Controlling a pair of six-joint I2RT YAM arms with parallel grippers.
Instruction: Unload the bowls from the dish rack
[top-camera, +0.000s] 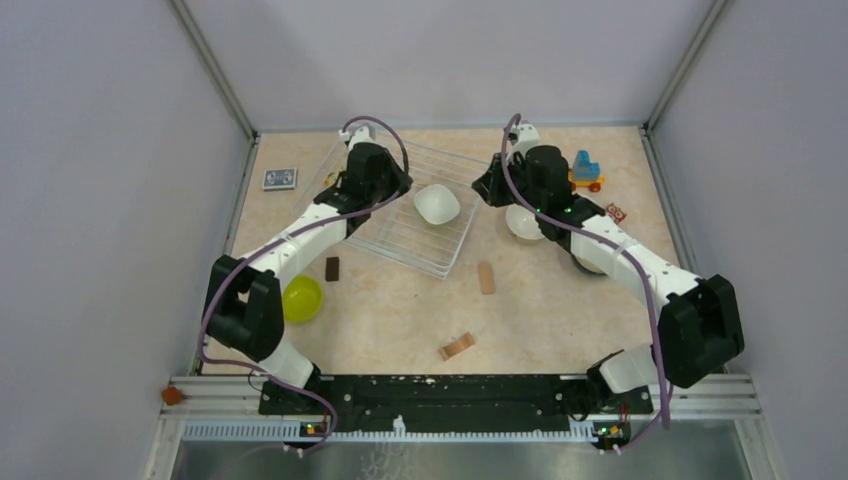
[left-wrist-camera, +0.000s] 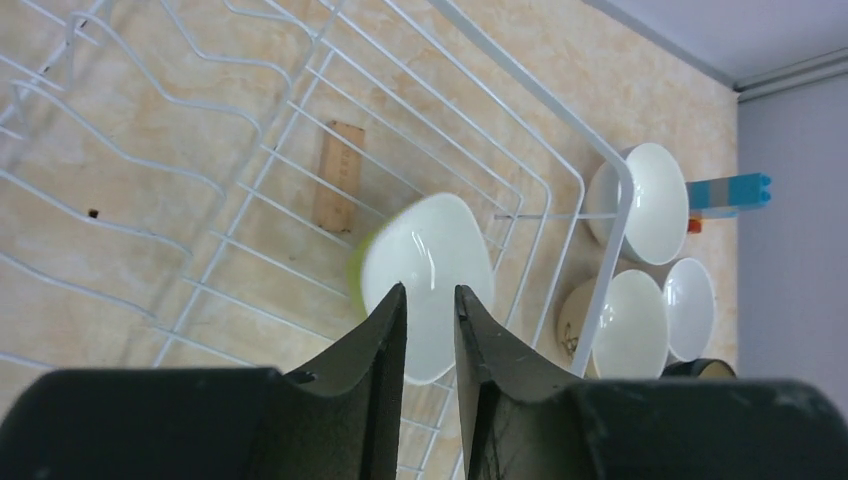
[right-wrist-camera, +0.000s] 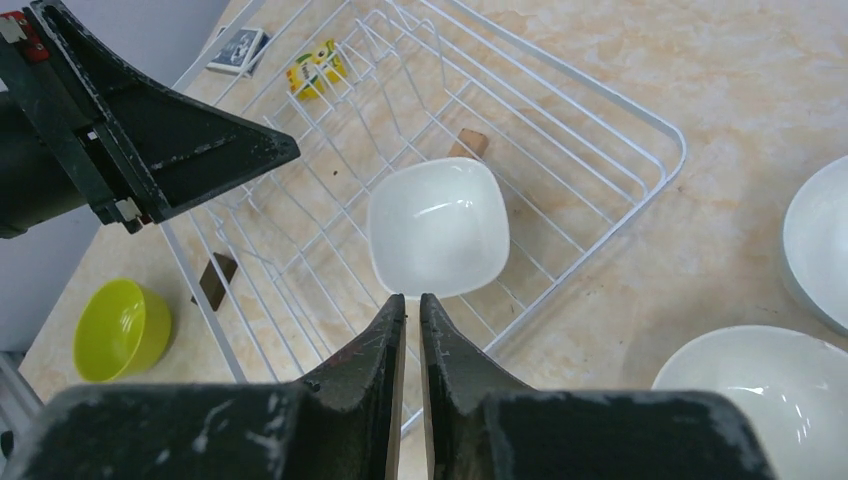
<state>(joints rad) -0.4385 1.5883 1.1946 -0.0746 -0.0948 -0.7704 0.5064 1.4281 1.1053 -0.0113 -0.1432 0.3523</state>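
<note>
The wire dish rack (top-camera: 385, 235) lies at the back centre-left. One bowl (top-camera: 437, 204) sits in its right part, white inside with a lime green outside (left-wrist-camera: 425, 270); it also shows in the right wrist view (right-wrist-camera: 438, 228). My left gripper (top-camera: 392, 187) hovers over the rack just left of this bowl, jaws a narrow gap apart and empty (left-wrist-camera: 430, 295). My right gripper (top-camera: 492, 185) is shut and empty (right-wrist-camera: 412, 300), right of the rack. Several bowls (top-camera: 523, 222) stand right of the rack, partly under my right arm (left-wrist-camera: 650, 200). A lime green bowl (top-camera: 302, 298) stands on the table at the left.
A card box (top-camera: 280, 179) lies back left, a blue toy (top-camera: 585, 170) back right. A dark block (top-camera: 332, 268) and wooden blocks (top-camera: 486, 277) (top-camera: 457, 346) lie in front of the rack. A yellow packet (right-wrist-camera: 315, 68) lies under the rack's far end.
</note>
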